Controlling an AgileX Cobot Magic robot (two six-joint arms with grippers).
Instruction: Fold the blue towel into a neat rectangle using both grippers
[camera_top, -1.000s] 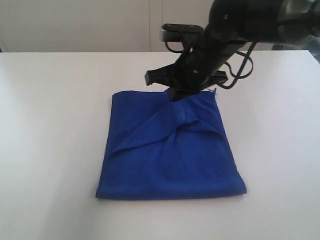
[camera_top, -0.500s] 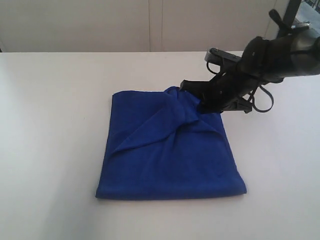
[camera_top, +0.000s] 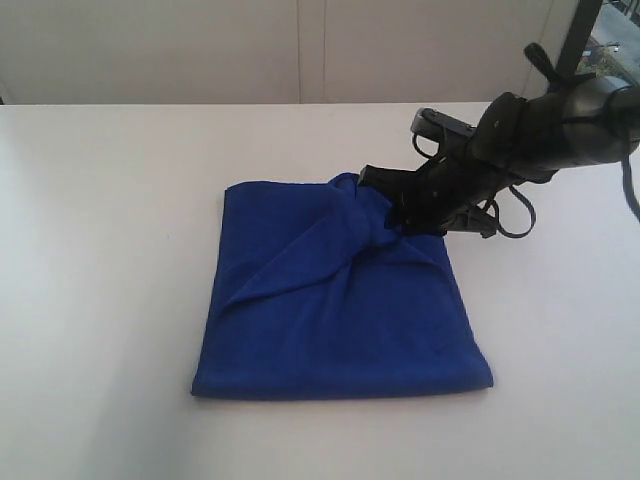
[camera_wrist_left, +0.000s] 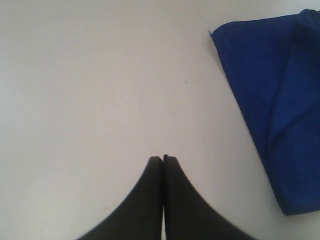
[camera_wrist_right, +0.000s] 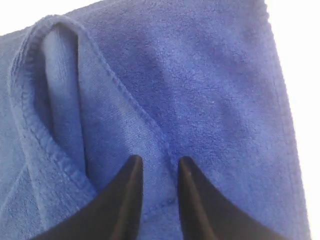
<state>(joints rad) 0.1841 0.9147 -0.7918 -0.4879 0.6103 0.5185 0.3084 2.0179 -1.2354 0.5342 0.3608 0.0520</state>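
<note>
Near the middle of the white tabletop (camera_top: 100, 250), blue towel (camera_top: 340, 300) folded to a rough square, creased diagonally, far corner bunched up against the right end effector (camera_top: 400, 215). From its own wrist camera only: jaws slightly parted over a stitched hem, cloth showing in the gap, nothing clamped. From the left wrist alone: left end effector (camera_wrist_left: 163, 159) pressed fully closed, empty, over plain tabletop beside a towel edge. Beyond, pale panelled wall (camera_top: 200, 50).

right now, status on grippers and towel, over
Left gripper shut, beside the blue towel, not touching. Right gripper open at its far edge. Towel folded, creased diagonally. Nothing in the way.
</note>
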